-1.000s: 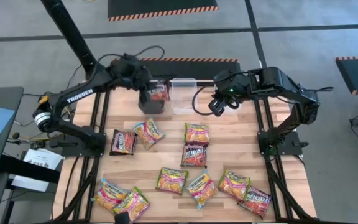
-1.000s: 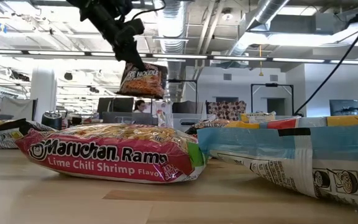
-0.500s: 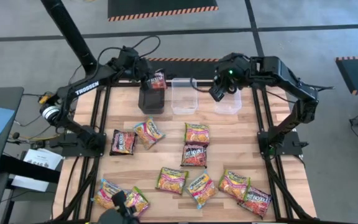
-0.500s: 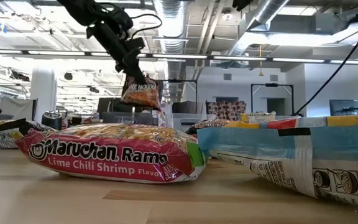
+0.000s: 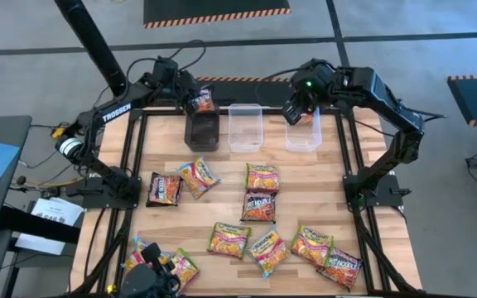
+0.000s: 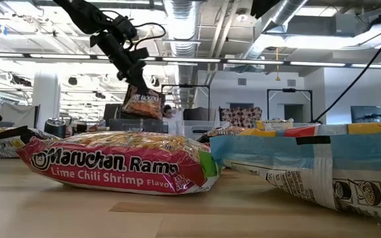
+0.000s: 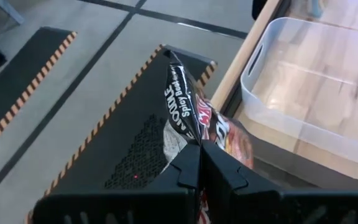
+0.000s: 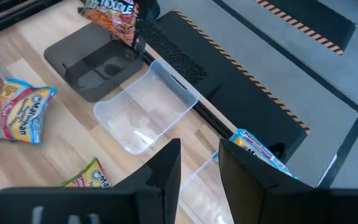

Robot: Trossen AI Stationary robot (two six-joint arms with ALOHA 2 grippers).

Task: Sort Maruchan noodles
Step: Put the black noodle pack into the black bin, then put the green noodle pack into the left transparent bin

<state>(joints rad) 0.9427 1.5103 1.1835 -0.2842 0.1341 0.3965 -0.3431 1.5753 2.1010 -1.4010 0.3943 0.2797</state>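
Left gripper [image 5: 190,93] pinches dark noodle packet [image 5: 199,102] above black tub [image 5: 203,131]; centre over tub, then release. Right gripper [image 5: 292,112], half-open, empty, over clear tub [image 5: 303,139].

One dark brown, flat plastic noodle packet [image 5: 199,101] hangs upright in the air over the table's far edge; about eleven orange-yellow and dark packets [image 5: 260,177] lie flat, scattered across the wooden table.

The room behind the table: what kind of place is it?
Probably an open-plan lab or workshop: exposed ceiling ducts, hazard-striped floor mats, and a wooden table of noodle packets between two robot arms.
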